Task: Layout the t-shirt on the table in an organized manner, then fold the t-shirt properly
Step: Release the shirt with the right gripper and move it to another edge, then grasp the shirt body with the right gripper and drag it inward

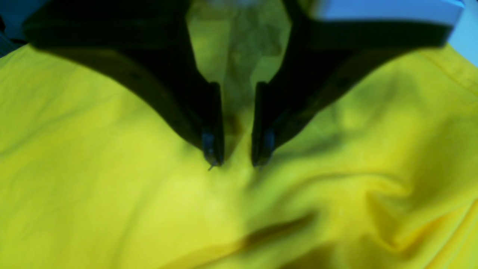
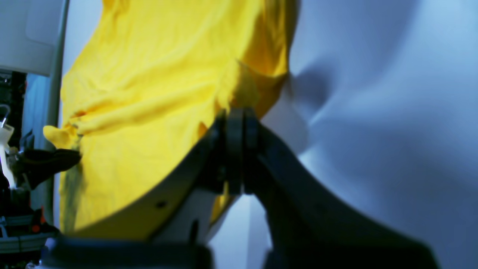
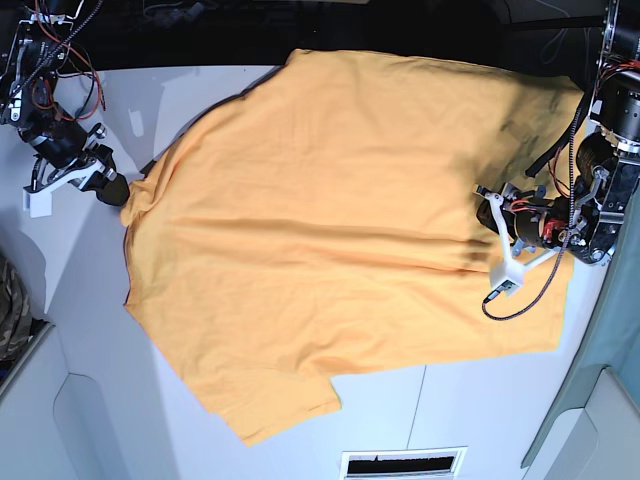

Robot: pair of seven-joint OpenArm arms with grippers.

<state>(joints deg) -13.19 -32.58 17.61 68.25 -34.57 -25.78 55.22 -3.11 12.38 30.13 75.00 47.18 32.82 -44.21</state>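
Observation:
The orange-yellow t-shirt (image 3: 330, 220) lies spread over most of the white table (image 3: 90, 350), one sleeve (image 3: 275, 400) pointing to the near edge. On the left of the base view my right gripper (image 3: 118, 190) (image 2: 236, 114) is shut on the shirt's edge, its jaws pressed together. At the shirt's opposite side my left gripper (image 1: 237, 153) hovers just above the cloth. Its fingers are narrowly parted, and it holds nothing. Tension wrinkles run through the cloth between the two grippers.
A camouflage-patterned cloth (image 3: 12, 310) lies at the far left edge. A slotted vent (image 3: 400, 463) sits in the table's near edge. Bare tabletop shows at the near left and near right. Arm cables hang at the top left and right.

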